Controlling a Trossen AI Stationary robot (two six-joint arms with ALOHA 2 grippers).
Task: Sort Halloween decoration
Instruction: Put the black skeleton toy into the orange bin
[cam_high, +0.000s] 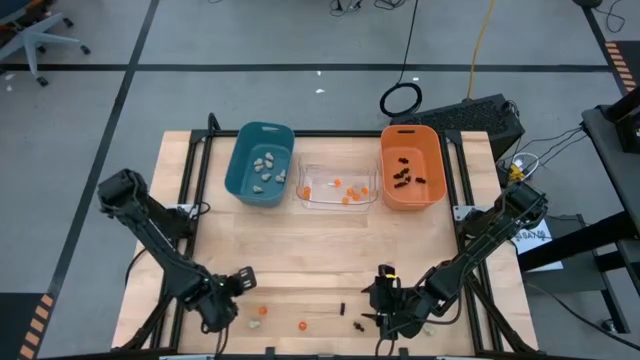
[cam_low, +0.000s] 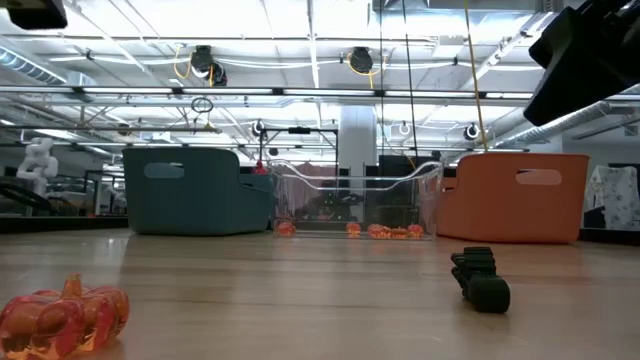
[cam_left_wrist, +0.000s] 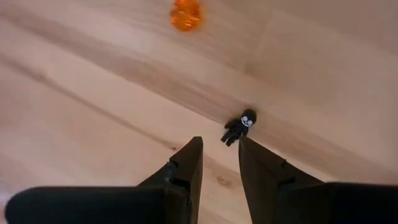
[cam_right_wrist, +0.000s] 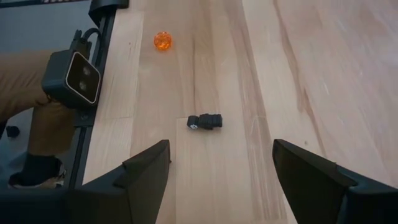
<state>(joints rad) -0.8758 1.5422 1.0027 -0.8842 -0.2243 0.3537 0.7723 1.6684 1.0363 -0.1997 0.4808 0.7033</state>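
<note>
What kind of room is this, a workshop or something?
Probably a robotics lab or workshop. Two robot arms are mounted at a wooden table, cables trail over a taped grey floor, an office chair stands nearby, and the low view shows ceiling rails and strip lights.

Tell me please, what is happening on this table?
Two robot arms are sorting small Halloween trinkets into three bins: pale lumps in the teal bin, orange balls in the clear bin, black figures in the orange bin. A few trinkets still lie near the table's front edge. The left end effector hangs over a black figure, holding nothing. The right end effector is open above another black piece.
</note>
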